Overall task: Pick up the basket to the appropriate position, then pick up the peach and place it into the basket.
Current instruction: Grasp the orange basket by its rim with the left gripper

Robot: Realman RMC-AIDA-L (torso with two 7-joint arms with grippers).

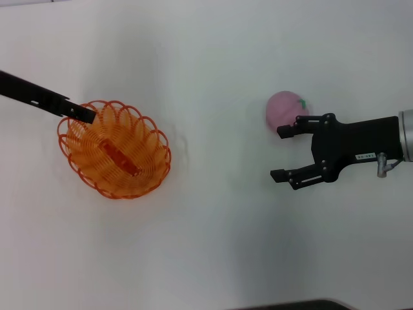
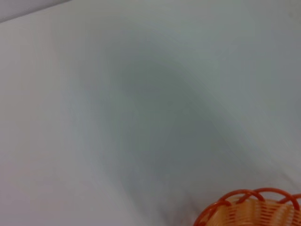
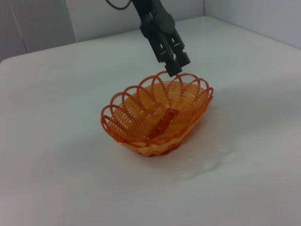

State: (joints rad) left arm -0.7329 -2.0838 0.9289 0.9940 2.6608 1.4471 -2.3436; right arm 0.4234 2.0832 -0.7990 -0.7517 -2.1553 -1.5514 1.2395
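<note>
The orange wire basket point(image 1: 122, 152) sits on the left part of the white table. My left gripper point(image 1: 90, 115) reaches in from the left edge and is over a loop of the basket's far-left rim. The right wrist view shows the left gripper point(image 3: 172, 69) just above the rim of the basket point(image 3: 157, 113). A corner of the basket point(image 2: 251, 209) shows in the left wrist view. The pink peach point(image 1: 284, 108) lies at the right. My right gripper point(image 1: 279, 152) is open just in front of it, one finger close to the peach, nothing between its fingers.
The white table point(image 1: 213, 245) stretches bare between the basket and the peach. A dark object point(image 1: 303, 305) shows at the near edge of the head view. A pale wall point(image 3: 42, 19) stands behind the table's far side.
</note>
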